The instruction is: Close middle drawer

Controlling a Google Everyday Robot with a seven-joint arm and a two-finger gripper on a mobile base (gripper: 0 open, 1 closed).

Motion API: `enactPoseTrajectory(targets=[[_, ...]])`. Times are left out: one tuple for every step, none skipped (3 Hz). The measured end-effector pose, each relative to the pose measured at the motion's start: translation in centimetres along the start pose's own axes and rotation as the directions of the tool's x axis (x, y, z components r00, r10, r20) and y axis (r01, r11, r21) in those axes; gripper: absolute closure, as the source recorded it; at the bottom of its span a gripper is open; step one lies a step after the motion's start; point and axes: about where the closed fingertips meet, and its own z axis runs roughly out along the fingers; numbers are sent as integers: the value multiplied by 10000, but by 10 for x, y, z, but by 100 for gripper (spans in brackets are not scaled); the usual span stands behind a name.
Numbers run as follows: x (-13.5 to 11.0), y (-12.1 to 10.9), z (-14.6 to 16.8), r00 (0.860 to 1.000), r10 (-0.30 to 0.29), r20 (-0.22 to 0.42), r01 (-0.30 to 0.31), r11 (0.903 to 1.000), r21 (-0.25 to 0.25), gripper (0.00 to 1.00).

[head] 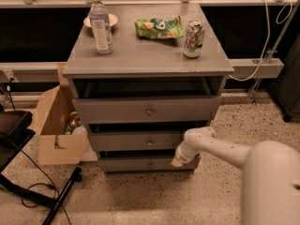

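The grey cabinet [140,55] has three drawers. The middle drawer [131,141] has a small round knob [150,143] and sticks out slightly, with a dark gap above its front. The taller top drawer [117,110] stands out further. The lowest drawer [126,164] sits beneath. My gripper [177,161] hangs on its white arm [211,146] at the right end of the middle drawer's front. Its tip reaches down over the lowest drawer's front.
On the cabinet top stand a water bottle [100,25], a small plate [112,19], a green snack bag [158,28] and a soda can [193,40]. An open cardboard box [58,125] stands left of the cabinet. A black stand and cables [28,191] lie on the floor at left.
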Motion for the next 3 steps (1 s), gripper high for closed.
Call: enactPoseTrajectory(targets=[[27,6,-98,9996,-284,-87,293,9920,1224,100],[45,45,-191,9964,-772,-355,829,9750,2064,100],[51,119,-289,9857,-1487,-795,1667,9305,3261,99]])
